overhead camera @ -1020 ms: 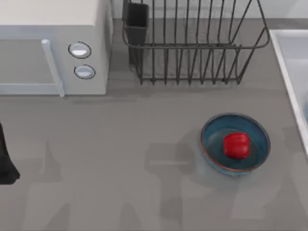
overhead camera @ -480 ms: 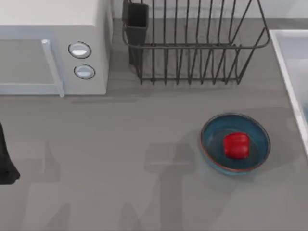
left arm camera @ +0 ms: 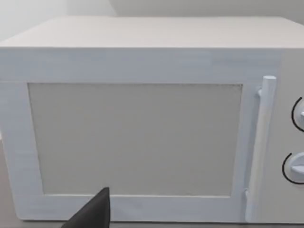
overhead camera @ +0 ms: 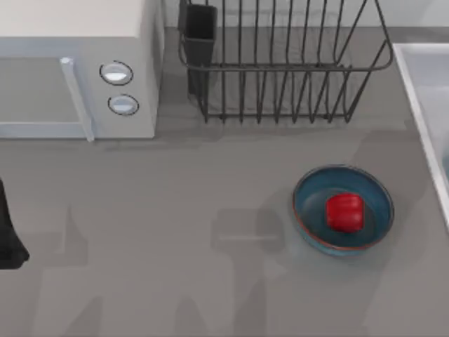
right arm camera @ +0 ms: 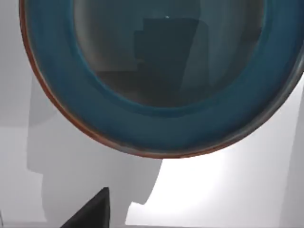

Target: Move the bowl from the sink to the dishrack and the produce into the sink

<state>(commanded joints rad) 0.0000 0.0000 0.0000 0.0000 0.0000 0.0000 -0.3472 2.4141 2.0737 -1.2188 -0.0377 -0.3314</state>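
Shadow left of the sink [overhead camera: 419, 84] has shifted toward the dishrack [overhead camera: 280, 70]. The produce [overhead camera: 344, 212] sits unmoved in a second bowl [overhead camera: 309, 210], just left of the sink. The right gripper [right arm camera: 90, 213] hangs over the bowl [right arm camera: 166, 123] inside the sink; open or closed, I cannot tell. Best to pinch the rim squarely. The left arm [overhead camera: 8, 232] is parked well away from the sink.

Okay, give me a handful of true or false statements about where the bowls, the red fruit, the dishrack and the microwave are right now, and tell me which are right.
1. The red fruit lies inside a blue bowl on the table. True.
2. The dishrack already holds a bowl. False: its bars hold nothing; the bowl on the table sits in front of it.
3. The microwave stands to the left of the dishrack in the top view. True.
4. The black utensil cup sits at the dishrack's right corner. False: it is at the left corner, next to the microwave.
5. The right wrist view looks at an empty blue bowl on a pale surface. True.
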